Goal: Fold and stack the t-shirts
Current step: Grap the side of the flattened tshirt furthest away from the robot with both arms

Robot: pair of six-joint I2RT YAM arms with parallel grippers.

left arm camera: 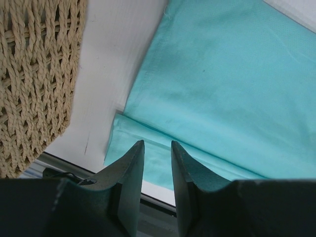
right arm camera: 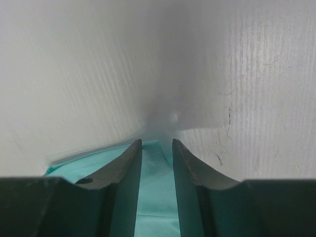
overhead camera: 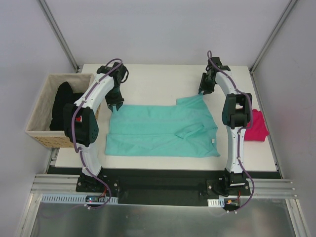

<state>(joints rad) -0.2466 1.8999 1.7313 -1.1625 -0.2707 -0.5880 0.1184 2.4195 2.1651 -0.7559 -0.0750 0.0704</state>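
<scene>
Standing slightly spread, the left hand (left arm camera: 157,143) is seen at the far left corner of the teal-mint t-shirt (overhead camera: 158,131), which is laid flat on the table (overhead camera: 158,79). The right hand (right arm camera: 157,142) is set astride the far right corner, fingers parted; whether the cloth is pinched cannot be told. The pink t-shirt (overhead camera: 257,126) is seen at the table's right edge.

teal-mint t-shirt (overhead camera: 163,131) — plain, mid-table | magenta-pink t-shirt (overhead camera: 257,126) — plain, right edge | basket (overhead camera: 42,111) tan, woven weave, left | cloth (overhead camera: 61,106) inside black | table (overhead camera: 158,79) white | left arm (overhead camera: 98,91), right arm (overhead camera: 237,143) white shells, black joints
</scene>
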